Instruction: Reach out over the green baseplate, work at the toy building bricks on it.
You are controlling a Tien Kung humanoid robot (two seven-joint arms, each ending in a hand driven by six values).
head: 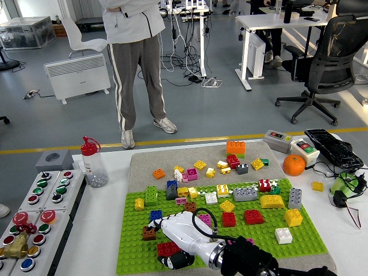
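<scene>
The green baseplate (299,238) lies on a grey mat and carries many bricks. My right hand (179,234), white with a black thumb, reaches in low from the bottom edge over the plate's near left part. Its fingers stretch left and hold nothing. The fingertips (161,225) sit beside a brown brick (149,233), and the thumb (175,260) lies just below a red brick (168,248). A blue brick (155,215) stands just beyond the hand, and a pink brick (205,219) to its right. My left arm is out of sight.
Loose bricks lie on the mat (144,158) beyond the plate, among them an orange one (236,148). A red-capped bottle (92,163) and a button panel (34,213) stand left. An orange fruit (294,165) and switch boxes (303,148) are right. A person (135,63) stands well behind the table.
</scene>
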